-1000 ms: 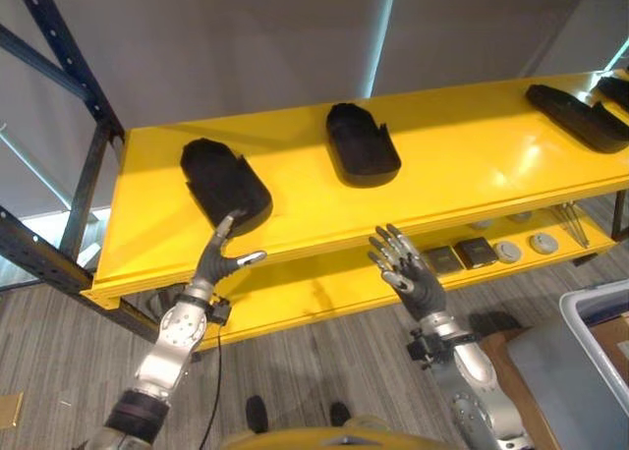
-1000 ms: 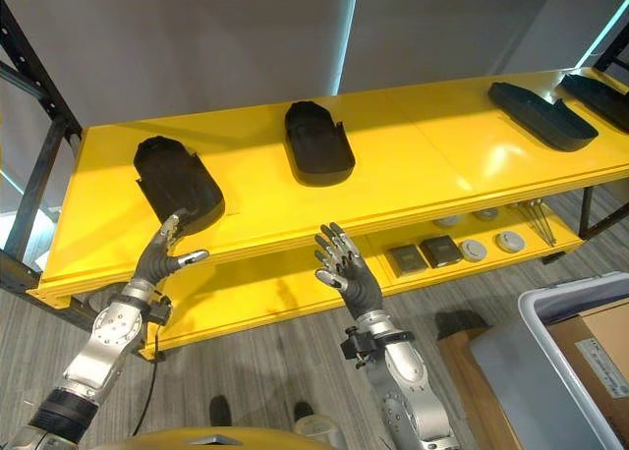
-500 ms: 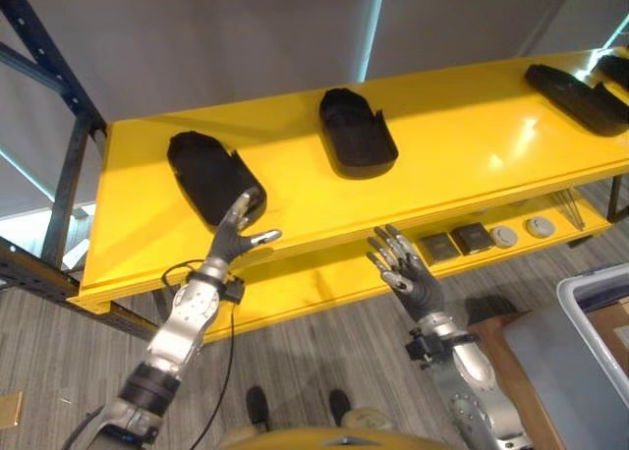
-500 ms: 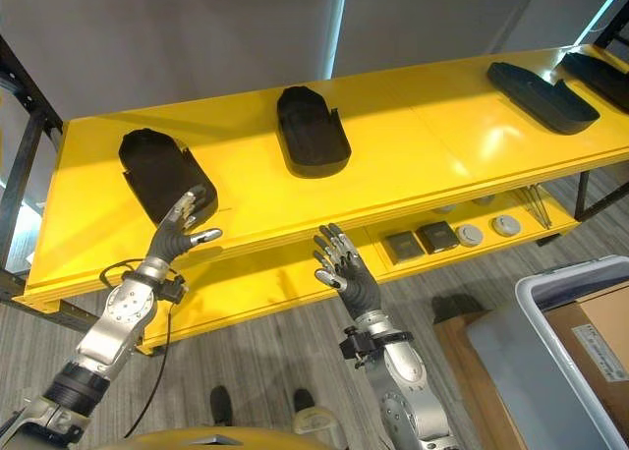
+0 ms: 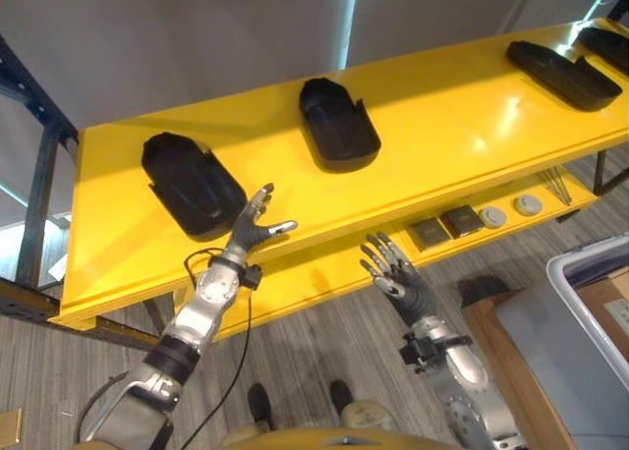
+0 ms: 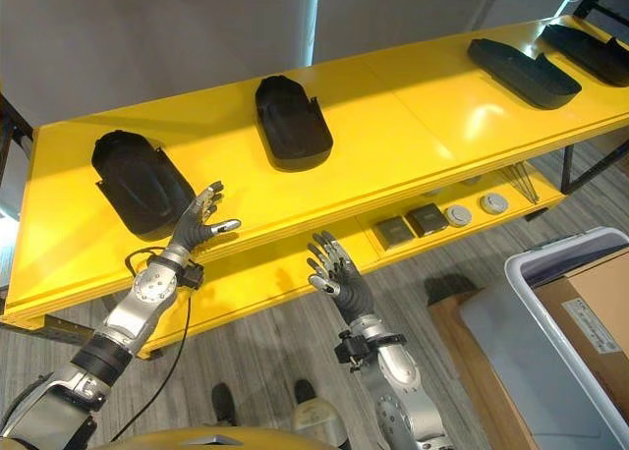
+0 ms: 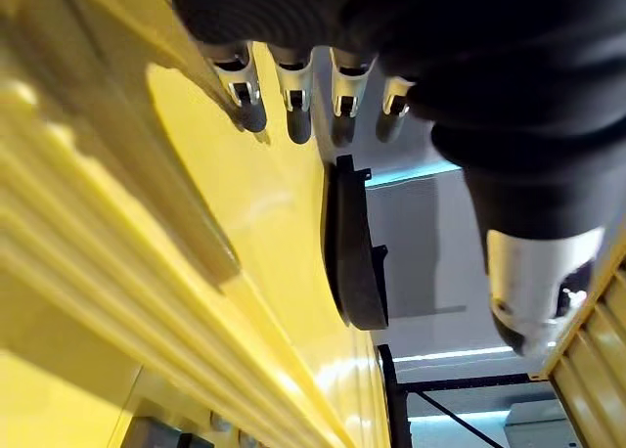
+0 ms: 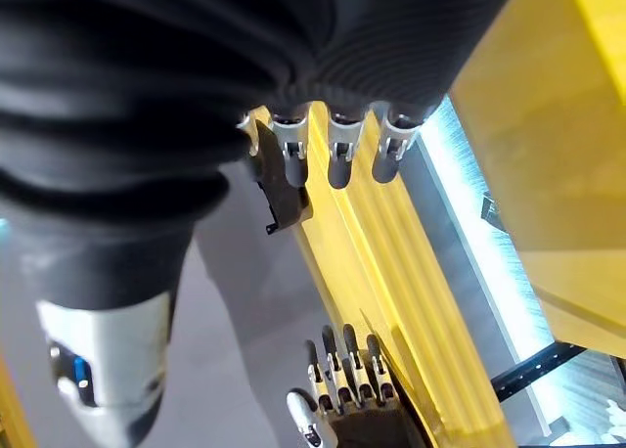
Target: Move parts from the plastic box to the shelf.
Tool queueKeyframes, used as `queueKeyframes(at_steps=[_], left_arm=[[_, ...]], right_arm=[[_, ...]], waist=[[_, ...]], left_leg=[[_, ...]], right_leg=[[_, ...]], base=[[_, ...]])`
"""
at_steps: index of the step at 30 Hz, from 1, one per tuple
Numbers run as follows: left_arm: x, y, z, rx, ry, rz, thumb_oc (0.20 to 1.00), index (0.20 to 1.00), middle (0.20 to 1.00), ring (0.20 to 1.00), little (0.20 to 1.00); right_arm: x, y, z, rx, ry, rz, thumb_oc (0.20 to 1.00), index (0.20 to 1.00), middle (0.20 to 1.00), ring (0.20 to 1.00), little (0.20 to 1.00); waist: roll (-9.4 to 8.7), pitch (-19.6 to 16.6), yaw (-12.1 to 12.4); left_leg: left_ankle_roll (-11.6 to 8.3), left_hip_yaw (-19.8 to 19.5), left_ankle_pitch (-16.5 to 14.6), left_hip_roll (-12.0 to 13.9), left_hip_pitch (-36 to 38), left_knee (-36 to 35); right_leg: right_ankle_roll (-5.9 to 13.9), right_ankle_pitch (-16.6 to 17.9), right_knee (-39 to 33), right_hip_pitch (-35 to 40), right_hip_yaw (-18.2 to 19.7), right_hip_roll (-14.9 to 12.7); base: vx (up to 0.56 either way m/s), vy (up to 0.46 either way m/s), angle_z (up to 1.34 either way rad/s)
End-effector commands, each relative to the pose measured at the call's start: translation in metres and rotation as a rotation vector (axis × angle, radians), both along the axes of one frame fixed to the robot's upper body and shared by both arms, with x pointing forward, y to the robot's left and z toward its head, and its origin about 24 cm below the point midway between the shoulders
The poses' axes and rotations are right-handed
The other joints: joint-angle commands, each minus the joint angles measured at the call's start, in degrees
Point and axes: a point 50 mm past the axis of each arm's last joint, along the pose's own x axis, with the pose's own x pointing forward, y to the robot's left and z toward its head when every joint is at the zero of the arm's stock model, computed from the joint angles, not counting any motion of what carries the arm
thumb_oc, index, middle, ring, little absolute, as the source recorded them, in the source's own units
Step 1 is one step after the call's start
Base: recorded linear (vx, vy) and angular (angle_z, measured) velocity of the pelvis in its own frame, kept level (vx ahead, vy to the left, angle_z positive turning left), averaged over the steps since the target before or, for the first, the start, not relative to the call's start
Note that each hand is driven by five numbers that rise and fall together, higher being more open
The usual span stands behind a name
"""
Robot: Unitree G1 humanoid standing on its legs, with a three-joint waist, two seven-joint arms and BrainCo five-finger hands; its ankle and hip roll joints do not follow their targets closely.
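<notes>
left eye view, from the left: a long yellow shelf runs across on a dark steel frame. at its left end lies a black part, a rounded shell with an open hollow. the left hand is raised just beside that part's near right end, at the shelf's front edge, fingers straight and fanned, thumb out to the side, holding nothing; i cannot tell whether a fingertip touches the part. in the left wrist view the fingers point out straight over the yellow surface, with a black part lying further along.

near the middle of the shelf sits a second black part, well apart from the first. below it, in front of the lower shelf level, the right hand is held up, empty, fingers spread and relaxed.

further right on the lower level lie two dark square pieces and two round pale pieces. at the top shelf's right end lies a long flat black part, with another just beyond it at the view's edge. at the lower right stands the grey plastic box, with a cardboard carton beside it.
</notes>
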Motion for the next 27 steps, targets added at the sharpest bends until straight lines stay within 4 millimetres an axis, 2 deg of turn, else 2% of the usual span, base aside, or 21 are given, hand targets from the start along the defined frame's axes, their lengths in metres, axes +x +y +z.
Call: queueKeyframes(at_steps=[1,6,12,14,25,26,27], left_arm=[[0.015,0.016,0.018,0.046,-0.091,0.087,1.0,1.0,1.0,1.0,1.0],[0.007,0.034,0.004,0.025,-0.048,0.2,1.0,1.0,1.0,1.0,1.0],[-0.006,0.05,0.003,-0.007,-0.063,0.263,1.0,1.0,1.0,1.0,1.0],[-0.018,0.065,0.006,-0.004,-0.088,0.305,1.0,1.0,1.0,1.0,1.0],[-0.028,0.081,0.009,0.013,-0.108,0.337,1.0,1.0,1.0,1.0,1.0],[-0.028,0.081,0.009,0.013,-0.108,0.337,0.89,0.89,0.89,0.89,0.89],[-0.027,0.084,0.009,0.008,-0.11,0.357,0.533,0.533,0.533,0.533,0.533]], right_arm=[[0.003,-0.005,0.017,0.048,-0.089,-0.02,1.0,1.0,1.0,1.0,1.0],[0.0,-0.008,0.014,0.042,-0.073,-0.061,1.0,1.0,1.0,1.0,1.0],[0.0,-0.011,0.014,0.029,-0.07,-0.086,1.0,1.0,1.0,1.0,1.0],[0.002,-0.013,0.014,0.021,-0.073,-0.096,1.0,1.0,1.0,1.0,1.0],[0.005,-0.013,0.011,0.012,-0.063,-0.094,1.0,1.0,1.0,1.0,1.0],[0.005,-0.013,0.011,0.012,-0.063,-0.094,1.0,1.0,1.0,1.0,1.0],[0.004,-0.012,0.01,0.015,-0.058,-0.091,1.0,1.0,1.0,1.0,1.0]], waist=[[-1.95,1.1,0.9],[-2.01,1.2,1.6],[-2.15,1.3,2.5],[-2.29,1.2,3.4],[-2.56,0.7,4.6],[-2.56,0.7,4.6],[-2.6,0.6,4.5]], left_leg=[[-3.77,3.3,-7.5,5.3,7.0,0.0],[-3.85,2.9,-7.3,5.4,7.1,0.0],[-3.78,2.3,-7.2,5.3,7.0,0.0],[-3.74,1.9,-7.2,5.2,7.0,0.0],[-3.67,1.1,-7.4,4.9,6.9,0.0],[-3.67,1.1,-7.4,4.9,6.9,0.0],[-3.68,1.2,-7.5,4.9,7.0,0.0]], right_leg=[[0.18,-3.7,0.4,-0.3,-2.2,-0.3],[0.0,-3.9,0.3,0.2,-2.7,-0.2],[-0.14,-4.0,0.2,0.5,-3.2,-0.1],[-0.28,-4.2,0.2,0.9,-3.7,-0.1],[-0.33,-4.3,0.2,1.3,-4.4,-0.3],[-0.33,-4.3,0.2,1.3,-4.4,-0.3],[-0.29,-4.3,0.2,1.3,-4.4,-0.3]], base=[[0.0,0.0,0.0],[0.0,0.0,0.0],[0.0,-0.008,0.02],[0.0,-0.013,0.06],[0.01,0.0,0.07],[0.0,0.0,0.0],[0.0,0.0,0.0]])
